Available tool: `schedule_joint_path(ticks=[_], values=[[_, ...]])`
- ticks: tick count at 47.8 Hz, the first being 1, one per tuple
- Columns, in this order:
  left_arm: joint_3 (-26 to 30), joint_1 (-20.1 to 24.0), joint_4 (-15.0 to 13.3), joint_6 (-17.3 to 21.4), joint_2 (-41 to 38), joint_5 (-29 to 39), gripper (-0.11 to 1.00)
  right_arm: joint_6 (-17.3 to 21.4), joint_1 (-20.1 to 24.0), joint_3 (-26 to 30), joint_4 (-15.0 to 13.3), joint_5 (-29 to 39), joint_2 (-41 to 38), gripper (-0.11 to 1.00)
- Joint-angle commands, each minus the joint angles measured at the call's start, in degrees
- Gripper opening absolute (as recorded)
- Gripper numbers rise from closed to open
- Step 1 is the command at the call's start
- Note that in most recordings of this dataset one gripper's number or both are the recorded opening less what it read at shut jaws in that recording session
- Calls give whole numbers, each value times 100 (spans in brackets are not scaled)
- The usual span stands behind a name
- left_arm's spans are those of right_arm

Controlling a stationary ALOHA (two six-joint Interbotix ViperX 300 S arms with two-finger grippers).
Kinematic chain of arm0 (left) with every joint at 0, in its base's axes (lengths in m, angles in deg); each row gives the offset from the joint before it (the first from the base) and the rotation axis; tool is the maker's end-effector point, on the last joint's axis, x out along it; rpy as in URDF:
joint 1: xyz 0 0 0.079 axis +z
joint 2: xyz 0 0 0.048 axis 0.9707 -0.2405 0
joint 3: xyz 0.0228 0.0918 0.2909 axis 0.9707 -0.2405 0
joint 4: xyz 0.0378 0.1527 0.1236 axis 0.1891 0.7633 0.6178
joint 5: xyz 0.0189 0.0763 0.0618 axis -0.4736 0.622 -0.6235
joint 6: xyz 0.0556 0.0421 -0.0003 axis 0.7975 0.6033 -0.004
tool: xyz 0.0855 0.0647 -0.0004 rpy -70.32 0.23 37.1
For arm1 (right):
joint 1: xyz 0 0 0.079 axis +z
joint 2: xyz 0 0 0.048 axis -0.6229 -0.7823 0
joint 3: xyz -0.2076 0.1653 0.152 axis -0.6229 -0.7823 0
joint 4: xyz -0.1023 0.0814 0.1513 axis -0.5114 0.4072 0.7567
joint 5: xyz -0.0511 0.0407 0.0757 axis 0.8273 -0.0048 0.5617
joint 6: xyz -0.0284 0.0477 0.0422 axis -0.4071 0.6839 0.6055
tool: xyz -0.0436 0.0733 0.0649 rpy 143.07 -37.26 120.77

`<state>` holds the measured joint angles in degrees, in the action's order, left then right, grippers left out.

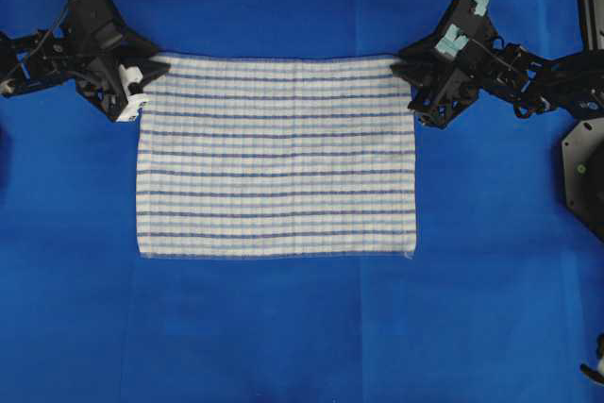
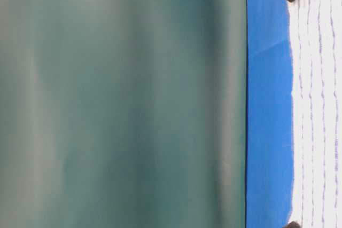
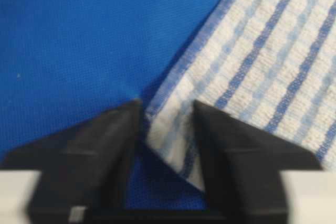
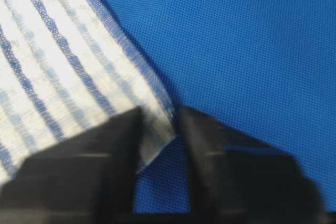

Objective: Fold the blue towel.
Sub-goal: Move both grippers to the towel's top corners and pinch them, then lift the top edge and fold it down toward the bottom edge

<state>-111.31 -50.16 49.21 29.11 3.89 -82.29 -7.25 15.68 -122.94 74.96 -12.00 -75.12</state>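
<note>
A blue sheet (image 1: pixel 283 327) covers the tabletop, and the blue towel (image 1: pixel 276 158) lies flat and spread out in the middle of it. The left pincer (image 3: pixel 167 124) is open around the towel's far left corner, and the right pincer (image 4: pixel 159 129) is open around its far right corner. A blurred green wall (image 2: pixel 117 105) fills the table-level view.

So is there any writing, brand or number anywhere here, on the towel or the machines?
None can be read.
The striped towel carries only stripes, no label.
The left gripper and right gripper show no lettering.
The blue sheet is plain.
</note>
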Motion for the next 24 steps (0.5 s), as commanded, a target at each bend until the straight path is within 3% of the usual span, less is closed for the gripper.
schedule_joint_path(ticks=[1,6,24], values=[[9,0,-9,-35,53,44,21,-18,0,62,0,-53,44,24],[26,-35,-18,-26,53,79,4,-18,18,62,0,-53,44,8],[88,-53,9,44,519,246,4,-53,62,0,0,105,642,6]])
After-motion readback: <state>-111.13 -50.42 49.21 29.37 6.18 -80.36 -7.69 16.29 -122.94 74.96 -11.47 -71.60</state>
